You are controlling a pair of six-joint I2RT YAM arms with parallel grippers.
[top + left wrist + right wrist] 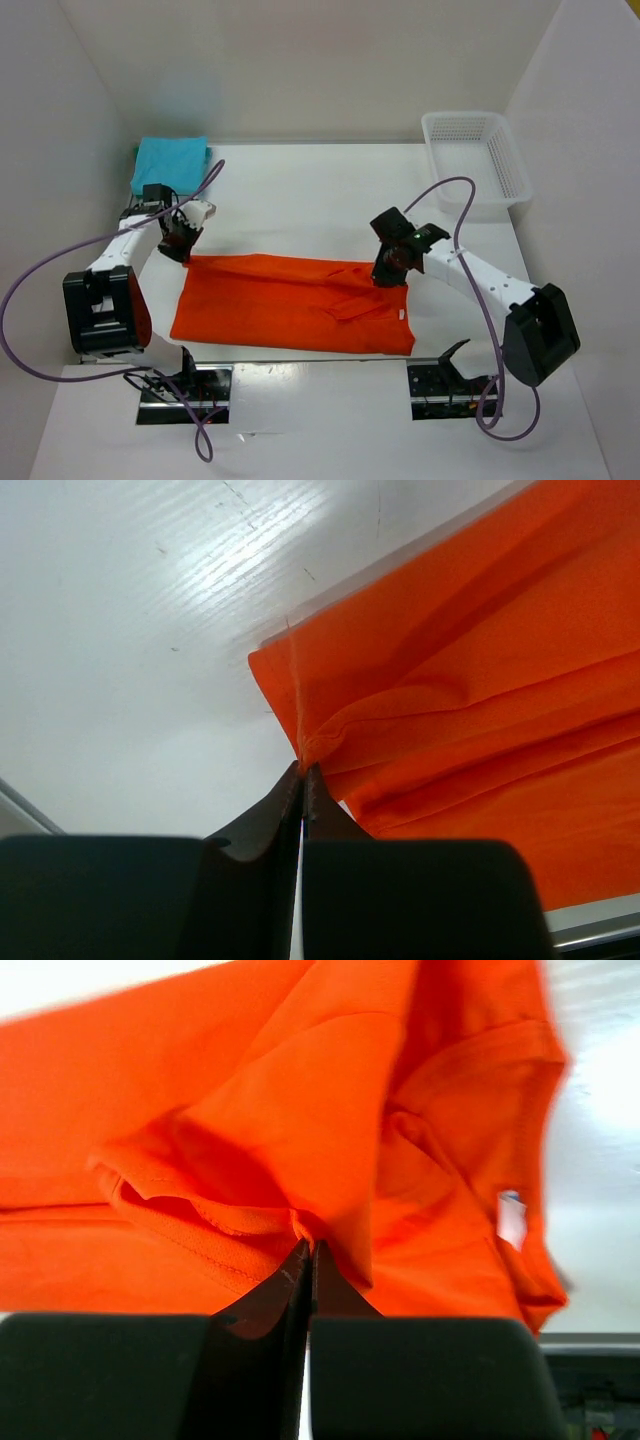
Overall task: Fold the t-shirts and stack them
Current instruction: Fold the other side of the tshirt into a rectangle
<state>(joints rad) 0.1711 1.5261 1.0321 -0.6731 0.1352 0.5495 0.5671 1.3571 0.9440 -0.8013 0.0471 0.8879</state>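
Top view, shirt: the bright orange-red cloth t-shirt (pixel 290 305) is lying folded lengthwise near the white tabletop's (pixel 300 190) near edge.
Top view, pincers: the left gripper (pixel 183 247) is pinching its far-left corner, and the right gripper (pixel 388 272) its far-right corner.
Top view alone: a folded turquoise-blue t-shirt (pixel 168 163) is sitting at the far-left corner, and a white plastic mesh basket (pixel 513 165) at the far-right corner.
Left wrist view: pressed-together fingertips are nipping the shirt's corner hem.
Right wrist view: closed fingertips are biting a hem fold. A small white tag (pixel 511 1218) is showing, its writing too blurred to read.
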